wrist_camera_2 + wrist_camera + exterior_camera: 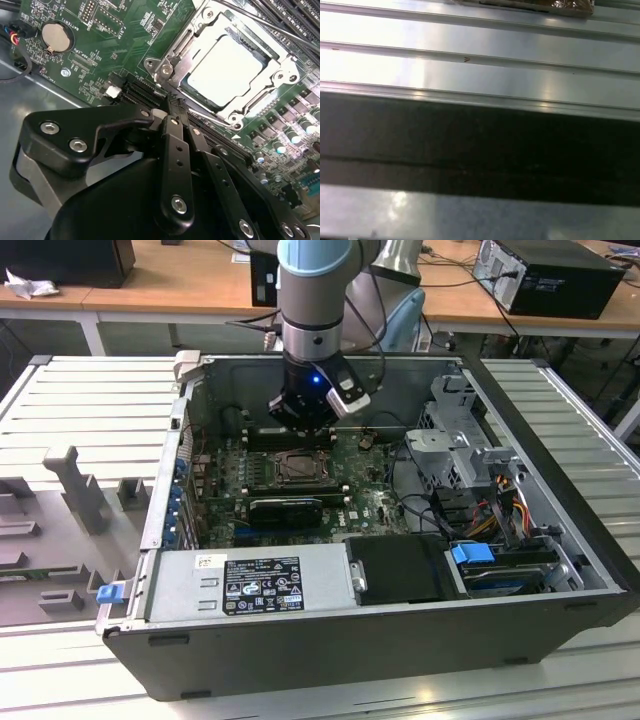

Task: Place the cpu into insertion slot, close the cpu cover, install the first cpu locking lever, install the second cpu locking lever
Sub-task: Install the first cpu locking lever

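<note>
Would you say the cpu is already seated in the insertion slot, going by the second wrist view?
Yes, the cpu lies flat inside the insertion slot, with the cpu cover framing its pale top.

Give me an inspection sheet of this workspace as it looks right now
Surface: ribbed metal table carrying the open computer case.
Job's things: cpu seated in the insertion slot; cpu cover lying closed around it.
Clutter: grey fixtures at the exterior view's left.
End effector: low over the motherboard, beside the slot, holding nothing.
Cables: bundle by the drive cage.
Surroundings: wooden desks behind.
</note>
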Motion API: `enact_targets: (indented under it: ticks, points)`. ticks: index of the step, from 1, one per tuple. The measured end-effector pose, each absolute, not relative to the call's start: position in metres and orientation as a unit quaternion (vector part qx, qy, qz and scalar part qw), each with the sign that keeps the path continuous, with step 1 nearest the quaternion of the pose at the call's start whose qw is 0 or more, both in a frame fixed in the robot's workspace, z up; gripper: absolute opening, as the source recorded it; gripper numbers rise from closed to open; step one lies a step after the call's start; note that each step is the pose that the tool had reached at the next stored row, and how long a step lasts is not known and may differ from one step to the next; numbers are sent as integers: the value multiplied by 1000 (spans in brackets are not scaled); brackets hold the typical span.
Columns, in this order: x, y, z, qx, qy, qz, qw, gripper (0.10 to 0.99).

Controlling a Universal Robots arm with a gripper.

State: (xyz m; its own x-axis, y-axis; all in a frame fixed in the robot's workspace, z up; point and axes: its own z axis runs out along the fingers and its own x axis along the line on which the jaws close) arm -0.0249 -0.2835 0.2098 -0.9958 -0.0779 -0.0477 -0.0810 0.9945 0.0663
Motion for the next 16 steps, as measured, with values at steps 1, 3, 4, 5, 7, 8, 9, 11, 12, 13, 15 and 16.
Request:
enact_targets:
  ticks: [1, 3, 4, 5, 7, 8, 9, 11, 12, 13, 15, 16]
  points:
    - [-25, -283, 208, -40, 998, 32, 22, 106]
    - [-25, -283, 207, -40, 998, 30, 22, 106]
    - [-25, -283, 206, -40, 999, 27, 22, 106]
    - [-25, -283, 206, -40, 999, 25, 22, 106]
    - [-24, -283, 203, -40, 999, 19, 22, 106]
    - [-23, -283, 202, -40, 999, 17, 22, 106]
    - [-23, -283, 201, -40, 999, 16, 22, 106]
    - [-22, -283, 201, -40, 999, 16, 22, 106]
    - [-22, -282, 203, -40, 999, 16, 22, 106]
    - [-22, -282, 210, -40, 999, 16, 22, 106]
    - [-22, -282, 224, -40, 999, 16, 22, 106]
    - [-22, -283, 224, -40, 999, 16, 22, 106]
